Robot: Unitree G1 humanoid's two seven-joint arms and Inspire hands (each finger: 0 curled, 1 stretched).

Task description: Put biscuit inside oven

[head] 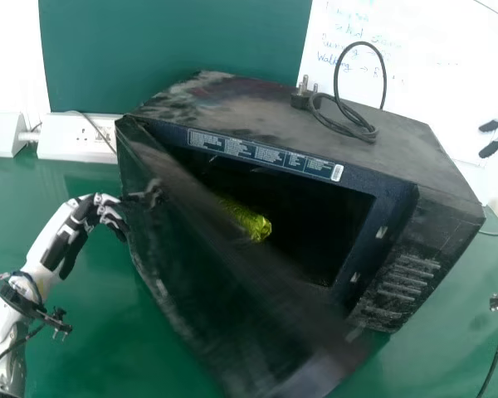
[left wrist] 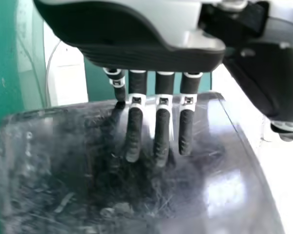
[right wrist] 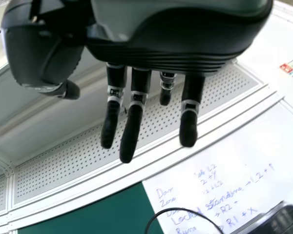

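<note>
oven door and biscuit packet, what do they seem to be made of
The oven door looks like dark glossy plastic or glass, judging by its bright reflections and scratches. The biscuit packet seems to be thin yellow plastic film or foil, shiny and crinkled.

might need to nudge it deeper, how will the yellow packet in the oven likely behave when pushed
The yellow packet has a shiny surface, so it may be slippery under a fingertip. Its crinkled wrapper looks thin and soft, so it would probably crumple before it slides, and its contents could crack under a hard push.
</note>
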